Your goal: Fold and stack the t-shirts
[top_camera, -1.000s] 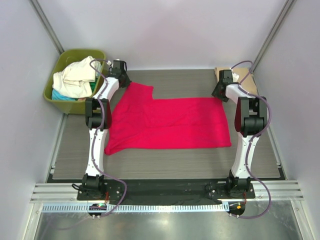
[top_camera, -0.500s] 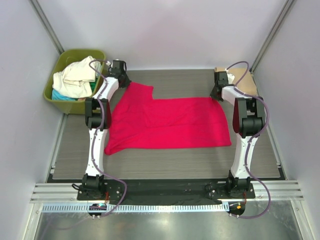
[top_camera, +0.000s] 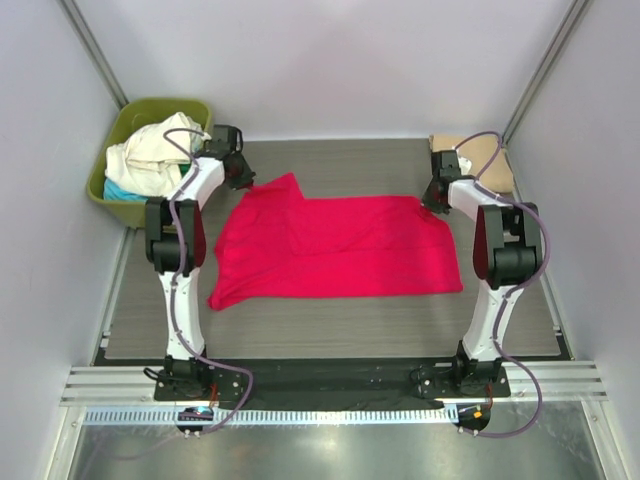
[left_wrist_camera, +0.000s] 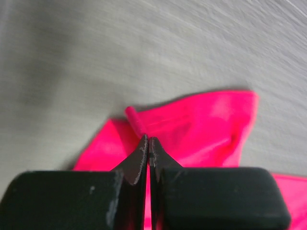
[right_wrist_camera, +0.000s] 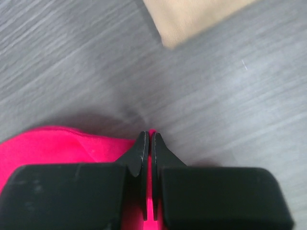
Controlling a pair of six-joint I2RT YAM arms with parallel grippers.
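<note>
From above, the red t-shirt lies spread across the middle of the table, between the 2 arms. It is mostly flat, with its far edge rumpled at both ends. The left gripper sits at the shirt's far-left corner and the right gripper at its far-right corner. Behind the right arm, at the table's far-right corner, lies a tan t-shirt, partly hidden by the arm and cable. At the far left stands the tub, holding cream-white t-shirts with a teal t-shirt beneath them.

In the left wrist view, the left gripper is clamped tight, with red cloth showing between the fingertips. The pinched corner of the red t-shirt fans out beyond it over bare table.

In the right wrist view, the right gripper is likewise pinched closed on a thin edge of the red t-shirt, which spreads to the left of the jaws. The tan t-shirt lies apart from them, at the top of the view.

As for progress, the task looks early. 1 shirt, the tan one, seems already set aside as the base of a stack. The red one is gripped at 2 corners and already folded in half lengthwise. The shirts in the tub have not been dealt with, so most of the folding and all further stacking remain.
</note>
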